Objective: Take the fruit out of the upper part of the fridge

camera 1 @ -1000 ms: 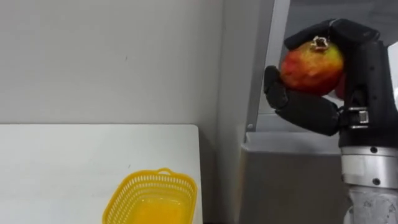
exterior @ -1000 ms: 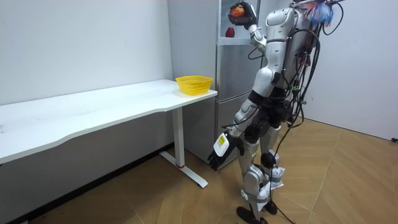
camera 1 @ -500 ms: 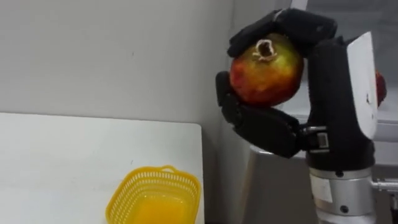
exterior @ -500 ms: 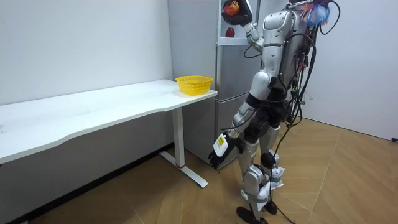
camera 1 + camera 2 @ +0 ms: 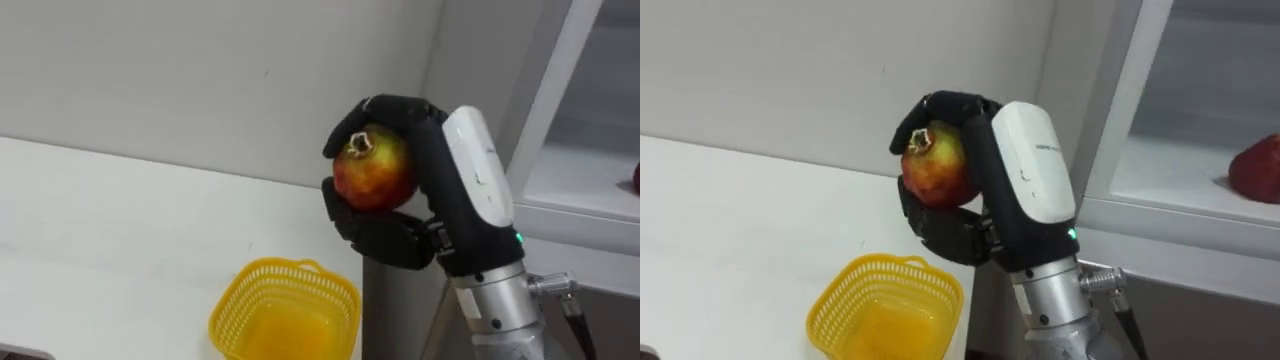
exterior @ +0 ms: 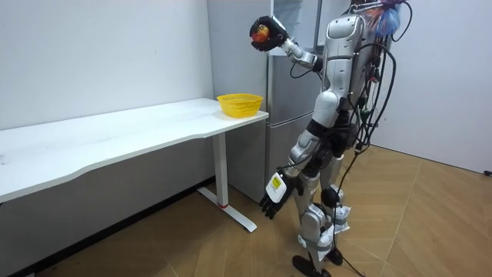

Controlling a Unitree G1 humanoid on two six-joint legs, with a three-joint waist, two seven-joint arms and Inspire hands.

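Grips the red-and-yellow fruit (image 5: 372, 172) in the right hand (image 5: 445, 200), fingers (image 5: 392, 106) curled over its top and thumb clamped beneath, with the yellow basket (image 5: 258, 290) on the white table (image 5: 110, 240) below and left of those fingers, left hand (image 6: 270, 198) hanging low, fingers relaxed.

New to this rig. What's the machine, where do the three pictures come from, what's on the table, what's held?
A two-legged humanoid robot stands at a grey fridge beside a white table. Two pictures come from the stereo camera on its head; the third from a camera standing in the room. A yellow basket sits at the table's end. The raised right hand has its fingers curled round a red-yellow fruit. The left hand hangs open by its thigh. Another red fruit lies on the fridge shelf.
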